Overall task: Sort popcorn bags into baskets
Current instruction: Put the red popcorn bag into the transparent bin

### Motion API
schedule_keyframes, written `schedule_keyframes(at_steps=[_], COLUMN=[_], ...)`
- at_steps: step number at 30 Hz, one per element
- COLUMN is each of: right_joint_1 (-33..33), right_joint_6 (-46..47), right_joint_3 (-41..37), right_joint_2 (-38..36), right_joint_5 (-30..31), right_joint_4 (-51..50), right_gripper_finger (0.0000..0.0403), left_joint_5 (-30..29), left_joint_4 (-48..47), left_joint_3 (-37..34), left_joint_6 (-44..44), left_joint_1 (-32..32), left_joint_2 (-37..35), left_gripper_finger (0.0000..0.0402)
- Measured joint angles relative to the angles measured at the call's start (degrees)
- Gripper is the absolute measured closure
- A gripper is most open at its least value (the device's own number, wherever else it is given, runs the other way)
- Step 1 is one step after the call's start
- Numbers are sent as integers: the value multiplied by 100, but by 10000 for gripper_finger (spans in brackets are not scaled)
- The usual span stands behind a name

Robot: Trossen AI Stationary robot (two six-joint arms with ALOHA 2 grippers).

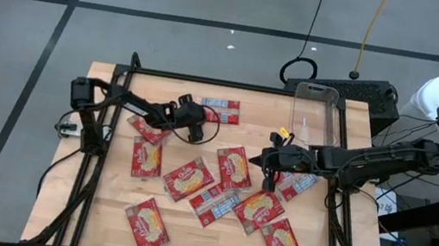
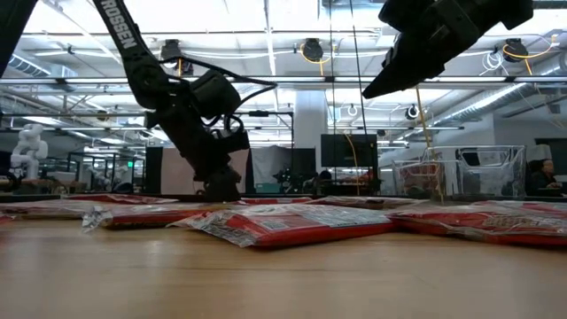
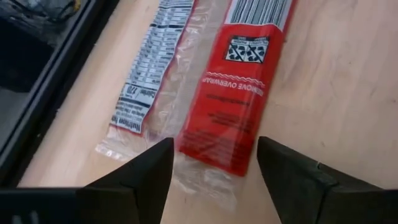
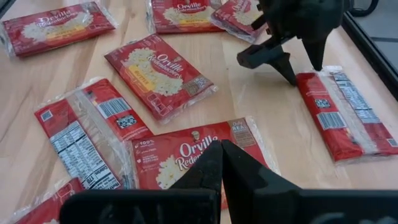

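Several red popcorn bags lie flat on the wooden table, among them one [image 1: 233,167] at the middle and one [image 1: 148,224] near the front. One bag [image 1: 220,108] lies printed back up at the far edge. My left gripper [image 1: 195,128] is low over the table at this bag's end [image 3: 217,146], fingers open on either side of it; I cannot tell whether they touch it. My right gripper [image 1: 269,176] hangs shut above the bags right of the middle, holding nothing. The clear basket [image 1: 316,89] stands at the far right.
A black frame [image 1: 208,81] runs around the table's edges, close behind the far bag. Bags overlap near the front middle [image 1: 216,203]. Bare wood shows at the far middle [image 1: 260,116] and the front left corner [image 1: 78,224].
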Motion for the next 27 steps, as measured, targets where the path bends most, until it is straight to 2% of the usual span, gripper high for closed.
schedule_keyframes(at_steps=[4,8,10,11,14,22,27], right_joint_1=[0,0,0,0,0,15,20], right_joint_6=[-19,-8,-2,7,21,240,148], right_joint_3=[0,0,0,0,0,2,2], right_joint_2=[0,0,0,0,24,639,1395], right_joint_5=[0,0,0,2,59,1181,1717], right_joint_4=[170,265,347,420,711,1226,1861], right_gripper_finger=[403,403,403,403,403,402,369], left_joint_5=[343,714,703,676,627,673,704], left_joint_4=[-59,-79,-62,-24,15,-78,-247], left_joint_3=[6,2,-2,-5,-21,-29,-29], left_joint_6=[21,133,99,35,-18,-526,-716], left_joint_1=[137,230,231,230,152,-251,-410], left_joint_2=[7,11,19,21,-73,-936,-1379], left_gripper_finger=[221,323,375,387,394,399,400])
